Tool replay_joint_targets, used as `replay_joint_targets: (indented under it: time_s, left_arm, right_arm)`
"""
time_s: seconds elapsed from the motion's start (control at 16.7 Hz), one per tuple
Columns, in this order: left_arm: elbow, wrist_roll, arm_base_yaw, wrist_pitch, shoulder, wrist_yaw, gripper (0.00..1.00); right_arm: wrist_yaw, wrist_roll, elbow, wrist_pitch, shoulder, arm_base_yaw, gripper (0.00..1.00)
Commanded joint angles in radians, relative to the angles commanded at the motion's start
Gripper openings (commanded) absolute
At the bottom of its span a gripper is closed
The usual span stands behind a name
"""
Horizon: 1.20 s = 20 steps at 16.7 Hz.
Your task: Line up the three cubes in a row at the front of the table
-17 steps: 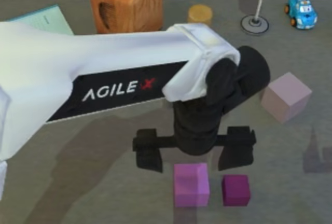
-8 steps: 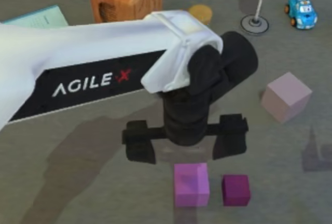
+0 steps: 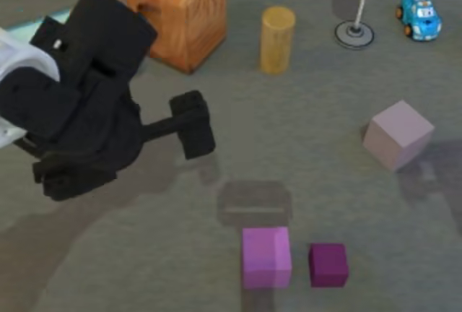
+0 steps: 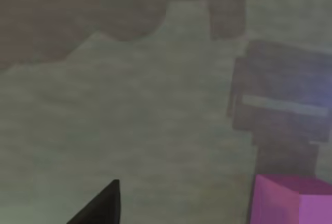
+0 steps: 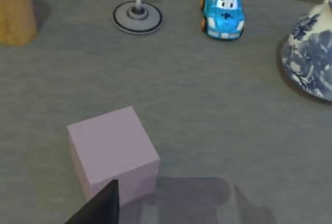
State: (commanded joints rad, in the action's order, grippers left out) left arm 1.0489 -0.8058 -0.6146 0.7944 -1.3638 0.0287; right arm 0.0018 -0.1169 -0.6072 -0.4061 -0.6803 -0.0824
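Observation:
The violet-pink cube (image 3: 266, 256) and the small dark magenta cube (image 3: 328, 264) sit side by side near the table's (image 3: 144, 269) front edge, a small gap between them. The pale mauve cube (image 3: 398, 134) stands apart, farther back on the right. My left gripper (image 3: 130, 149) hangs open and empty over the left of the table, well away from the cubes. In the left wrist view one of its fingertips (image 4: 106, 203) and a corner of the violet-pink cube (image 4: 290, 203) show. My right arm is outside the top view. One right fingertip (image 5: 106, 203) shows just in front of the mauve cube (image 5: 111, 149), jaws spread wide.
An orange wood-grain block (image 3: 177, 9) and a yellow cylinder (image 3: 277, 37) stand at the back. A white-stemmed stand (image 3: 355, 32) and a blue toy car (image 3: 419, 14) are at the back right. A blue-and-white vase (image 5: 311, 53) shows in the right wrist view. Turquoise paper (image 3: 54, 17) peeks out behind the left arm.
My left arm has drawn back to the left, away from above the violet-pink cube, uncovering the block and cylinder. The cubes have not moved.

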Motion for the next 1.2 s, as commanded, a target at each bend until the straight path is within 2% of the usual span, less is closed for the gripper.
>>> replay_joint_targets:
  time_s: [0.42, 0.66, 0.96, 1.2]
  left_arm:
    - [-0.587, 0.334, 0.34, -0.372, 0.727, 0.0, 1.0]
    - [-0.84, 0.547, 0.49, -0.564, 1.048, -0.01, 1.0]
    - [-1.015, 0.754, 0.609, -0.748, 1.298, -0.025, 1.0]
    - [-1.049, 0.806, 0.635, -0.794, 1.364, -0.029, 1.0]
  right_arm:
    - [0.006, -0.126, -0.598, -0.427, -0.792, -0.074, 1.0]
    - [0.006, -0.185, -0.887, -0.628, -1.136, -0.112, 1.0]
    - [0.002, -0.233, -1.15, -0.785, -1.425, -0.141, 1.0]
    - [0.001, -0.244, -1.212, -0.818, -1.485, -0.148, 1.0]
